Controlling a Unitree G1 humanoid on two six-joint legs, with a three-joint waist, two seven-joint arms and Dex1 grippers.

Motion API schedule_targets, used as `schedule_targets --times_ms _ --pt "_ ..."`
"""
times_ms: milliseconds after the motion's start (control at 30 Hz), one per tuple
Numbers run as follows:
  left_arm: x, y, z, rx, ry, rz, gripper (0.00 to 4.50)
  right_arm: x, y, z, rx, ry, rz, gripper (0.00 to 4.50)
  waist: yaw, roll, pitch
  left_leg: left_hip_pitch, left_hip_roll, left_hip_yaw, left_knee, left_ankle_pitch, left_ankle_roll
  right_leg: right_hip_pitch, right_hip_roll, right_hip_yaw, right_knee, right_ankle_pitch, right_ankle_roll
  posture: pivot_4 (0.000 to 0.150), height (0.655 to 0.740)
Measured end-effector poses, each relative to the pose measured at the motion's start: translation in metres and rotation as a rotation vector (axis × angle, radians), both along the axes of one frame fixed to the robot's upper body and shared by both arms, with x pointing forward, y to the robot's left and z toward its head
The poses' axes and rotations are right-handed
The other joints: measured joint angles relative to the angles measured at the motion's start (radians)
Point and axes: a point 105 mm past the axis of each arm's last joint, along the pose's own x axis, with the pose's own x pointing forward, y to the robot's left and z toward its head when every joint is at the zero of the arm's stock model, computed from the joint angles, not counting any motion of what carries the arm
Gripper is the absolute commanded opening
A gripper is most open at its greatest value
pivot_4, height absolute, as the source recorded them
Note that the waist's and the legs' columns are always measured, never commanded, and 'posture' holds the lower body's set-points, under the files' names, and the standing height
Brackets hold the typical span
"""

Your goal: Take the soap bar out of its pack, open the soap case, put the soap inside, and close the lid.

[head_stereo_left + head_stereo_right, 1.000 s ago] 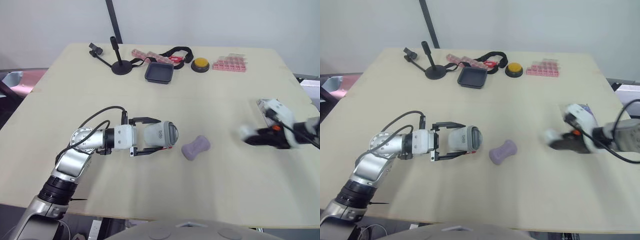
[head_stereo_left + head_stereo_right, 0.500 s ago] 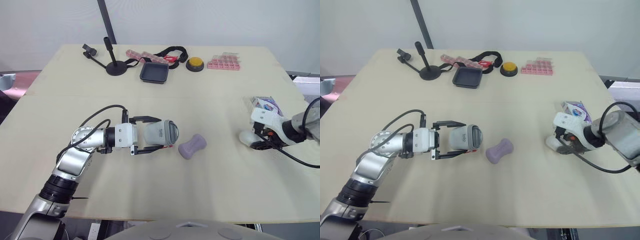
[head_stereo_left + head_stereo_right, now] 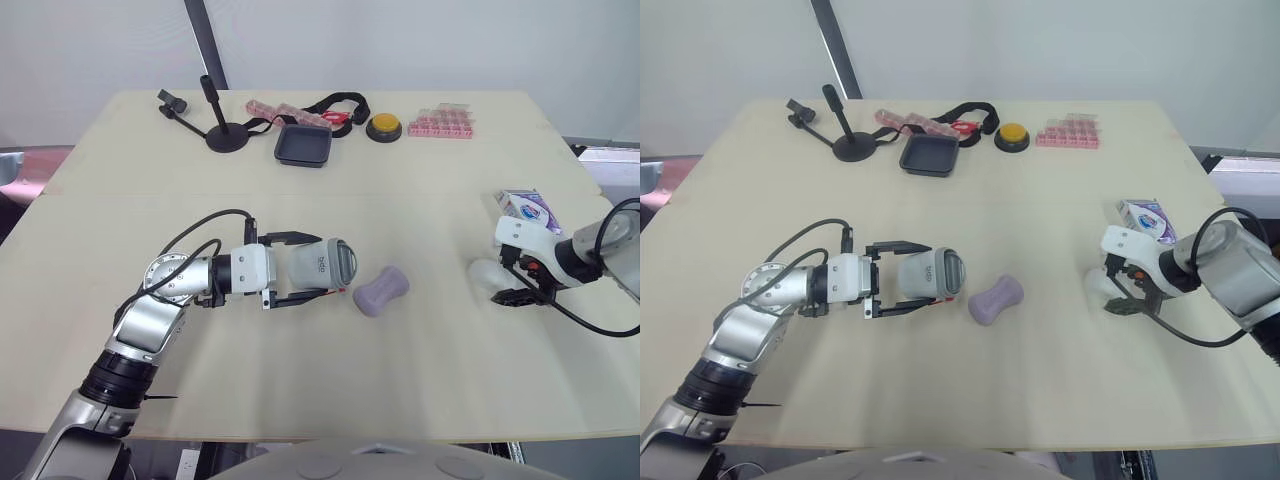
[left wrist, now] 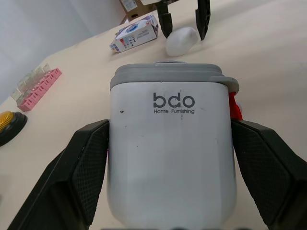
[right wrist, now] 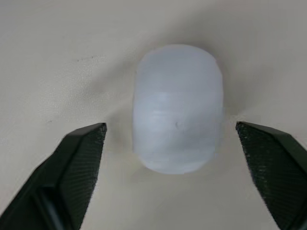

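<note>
Counter (image 3: 420, 210): carries all items but the soap case. Soap case (image 4: 171, 143): rigid plastic, lid shut, clamped by its sides in the left pincer (image 3: 318, 269). Soap pack (image 3: 528, 207): near the right pincer (image 5: 170, 129). Soap bar (image 3: 486, 273): unpacked, lying on the counter between that pincer's spread fingers, untouched. Judged hard, light, slick; grip across its flanks.

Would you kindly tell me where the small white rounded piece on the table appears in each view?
Left eye view: white piece at the table's right side, nearer than the soap pack.
Right eye view: same spot, right side.
Left wrist view: beyond the soap case, beside the pack.
Right wrist view: between the open fingers of the right gripper.
Shared landmark: those black fingers flanking it.
</note>
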Motion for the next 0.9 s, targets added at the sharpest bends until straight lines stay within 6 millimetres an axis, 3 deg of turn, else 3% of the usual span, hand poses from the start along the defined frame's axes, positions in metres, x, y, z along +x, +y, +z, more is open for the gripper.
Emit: schedule_targets --times_ms 167,267,400,500,633,733,900 --pt "0.002 0.001 -0.004 0.007 0.047 0.019 3.48 0.002 -0.001 0.022 0.096 -0.126 0.034 4.48 0.000 0.000 0.000 0.000 0.001 0.001 0.000 0.000 0.000 0.000 0.000 0.002 0.000 0.000 0.000 0.150 0.7400" --pt "0.003 0.002 -0.006 0.025 0.073 0.015 3.48 0.003 0.001 0.051 0.254 -0.258 0.053 4.48 0.001 0.000 0.000 0.000 0.001 0.001 0.000 0.000 0.000 0.001 0.000 0.002 -0.001 0.000 0.000 0.150 0.7400" --pt "0.004 0.001 -0.006 0.024 0.128 0.000 3.48 -0.007 0.015 0.063 0.533 -0.425 0.100 4.48 0.002 -0.001 0.000 0.001 0.000 0.000 0.000 0.000 0.000 0.002 0.000 0.001 -0.001 0.000 0.000 0.150 0.7400" --pt "0.004 -0.001 -0.006 0.041 0.137 -0.026 3.48 -0.027 0.031 0.061 0.725 -0.484 0.131 4.48 0.007 0.000 -0.001 0.001 -0.001 0.000 -0.001 0.000 0.000 0.002 0.001 0.001 -0.001 0.000 0.000 0.150 0.7400" --pt "0.006 -0.001 -0.005 0.055 0.152 -0.040 3.48 -0.056 0.053 0.052 0.849 -0.541 0.161 4.48 0.008 0.000 -0.001 0.001 -0.001 -0.001 -0.001 0.000 0.000 0.002 0.000 0.000 -0.002 0.000 0.000 0.150 0.7400" --pt "0.007 0.002 -0.010 0.066 0.202 -0.042 3.48 -0.088 0.075 0.019 0.935 -0.494 0.133 4.48 0.007 0.001 -0.001 0.004 -0.001 -0.001 -0.002 0.000 0.000 -0.001 -0.004 -0.003 -0.002 0.000 0.000 0.150 0.7400" --pt "0.005 0.000 -0.012 0.076 0.229 -0.072 3.48 -0.103 0.078 0.007 0.929 -0.554 0.117 4.48 -0.024 0.000 -0.002 0.004 -0.003 0.000 -0.003 0.001 0.002 0.000 -0.008 -0.004 -0.006 0.000 0.000 0.150 0.7400"
